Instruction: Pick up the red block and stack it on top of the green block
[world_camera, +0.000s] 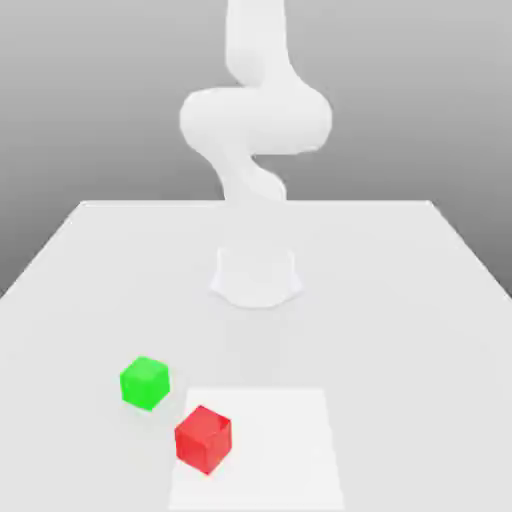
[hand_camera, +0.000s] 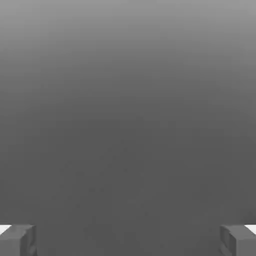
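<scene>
Your pincer (hand_camera: 128, 240) is spread wide, gripping nothing; the red block (world_camera: 203, 438) sits at five o'clock of the green block (world_camera: 145, 382), just beside it.

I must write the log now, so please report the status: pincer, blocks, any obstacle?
Pincer open, holding nothing. Red block on table, green block beside it, apart. Nothing stacked, nothing in the way.

Red block (world_camera: 203, 438): smooth, plain faces, faint sheen, plastic-like.
Green block (world_camera: 145, 382): same smooth, uniform finish.
Table (world_camera: 400, 290): matt white, featureless.
Arm (world_camera: 255, 120): smooth white shell, soft matt look, possibly plastic.
Fingertips (hand_camera: 17, 241): dull grey, matt, flat-faced.
</scene>
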